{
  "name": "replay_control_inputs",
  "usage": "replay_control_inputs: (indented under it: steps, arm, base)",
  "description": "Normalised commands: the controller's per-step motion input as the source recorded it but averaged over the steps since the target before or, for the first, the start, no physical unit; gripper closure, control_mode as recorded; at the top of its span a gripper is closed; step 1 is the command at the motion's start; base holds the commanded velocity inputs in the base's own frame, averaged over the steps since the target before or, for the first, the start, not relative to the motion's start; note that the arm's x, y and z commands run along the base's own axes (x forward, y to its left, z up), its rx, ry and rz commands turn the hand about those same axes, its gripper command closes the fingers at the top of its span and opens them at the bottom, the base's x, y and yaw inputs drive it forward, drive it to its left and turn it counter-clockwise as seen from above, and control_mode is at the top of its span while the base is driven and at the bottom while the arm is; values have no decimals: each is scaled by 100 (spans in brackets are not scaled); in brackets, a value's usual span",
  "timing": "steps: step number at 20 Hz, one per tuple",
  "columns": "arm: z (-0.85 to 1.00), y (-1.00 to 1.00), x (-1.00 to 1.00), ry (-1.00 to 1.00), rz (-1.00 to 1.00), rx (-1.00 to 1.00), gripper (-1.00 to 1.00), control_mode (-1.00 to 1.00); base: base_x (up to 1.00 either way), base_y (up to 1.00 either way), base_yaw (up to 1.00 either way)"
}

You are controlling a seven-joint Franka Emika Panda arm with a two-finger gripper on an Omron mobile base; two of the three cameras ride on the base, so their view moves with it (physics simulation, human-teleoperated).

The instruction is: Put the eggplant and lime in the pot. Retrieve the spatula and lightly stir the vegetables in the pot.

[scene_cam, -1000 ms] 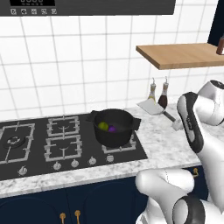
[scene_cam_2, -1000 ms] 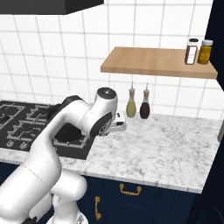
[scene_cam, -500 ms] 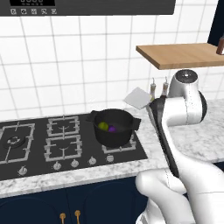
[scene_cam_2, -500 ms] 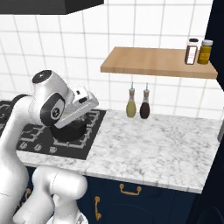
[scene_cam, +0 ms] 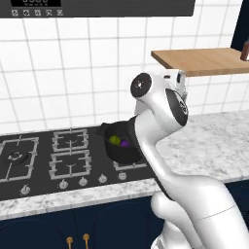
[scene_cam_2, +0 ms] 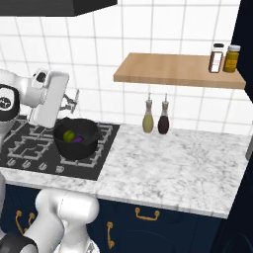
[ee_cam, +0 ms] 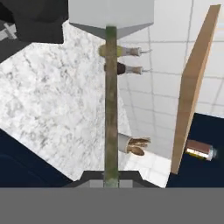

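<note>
Hand view: end effector [ee_cam: 111,177] clamped on spatula [ee_cam: 111,87]; base views add eggplant [scene_cam_2: 78,139], lime [scene_cam_2: 68,135] in pot [scene_cam_2: 75,148].

Left base view: behind the arm's left, looking forward and down across the stove [scene_cam: 44,155] to the tiled wall; pot [scene_cam: 121,146] mid-frame, arm close in front. Right base view: behind the right, same direction, wider on the marble counter [scene_cam_2: 188,158] and wooden shelf [scene_cam_2: 173,69]. Both share pot [scene_cam_2: 76,138], stove, shelf. Hand view: rolled sideways, close along the spatula [ee_cam: 111,87] handle toward counter and shelf [ee_cam: 194,87].
</note>
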Motion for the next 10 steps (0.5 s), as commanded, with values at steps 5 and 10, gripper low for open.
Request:
replay_control_inputs:
  steps: [5, 10]
  arm:
    - [16, 38, 20, 11, 9, -58, 100, -100]
    - [-7, 12, 33, 9, 1, -39, 100, -100]
  base:
    - [0, 0, 0]
    - [0, 0, 0]
